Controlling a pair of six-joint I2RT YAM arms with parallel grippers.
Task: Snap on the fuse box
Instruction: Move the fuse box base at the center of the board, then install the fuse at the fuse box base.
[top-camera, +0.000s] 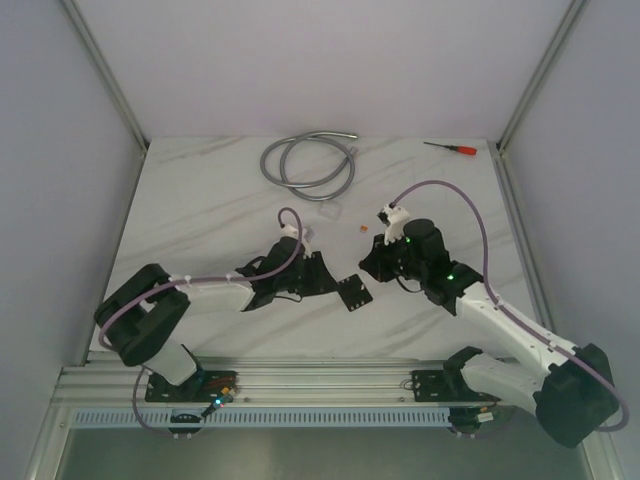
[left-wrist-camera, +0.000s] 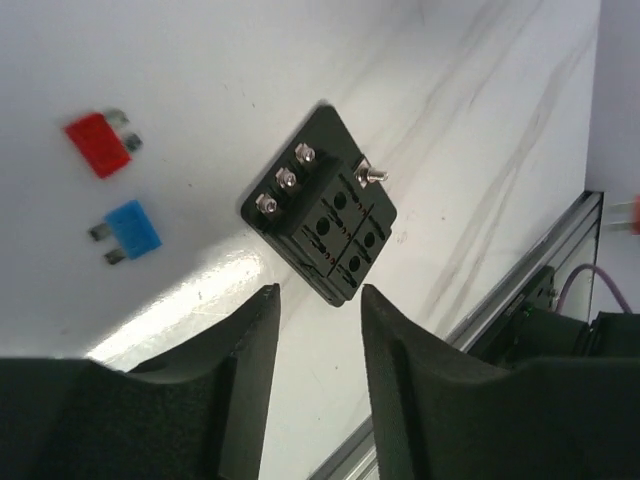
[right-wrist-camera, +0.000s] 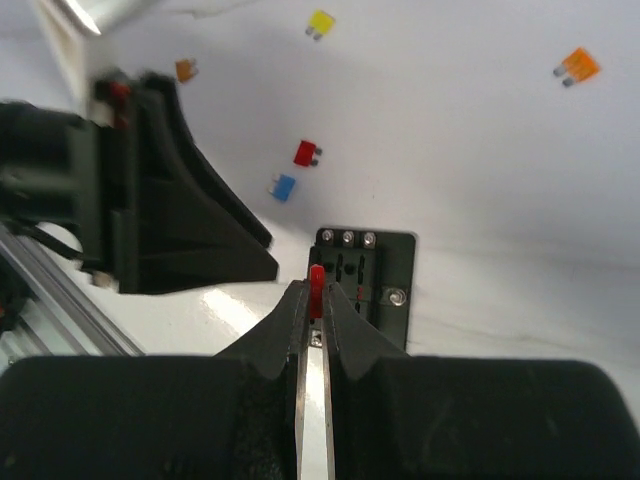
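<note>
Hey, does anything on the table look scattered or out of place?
Yes. Lying loose on the table, not in the fuse box: a red fuse and a blue fuse beside it, a yellow fuse and an orange fuse farther off. The fuse box also lies askew to the table edge.

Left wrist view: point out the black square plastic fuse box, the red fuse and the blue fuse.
fuse box (left-wrist-camera: 330, 215), left wrist view, slotted face.
red fuse (left-wrist-camera: 97, 145), left wrist view, plastic body.
blue fuse (left-wrist-camera: 132, 228), left wrist view, plastic body.
</note>
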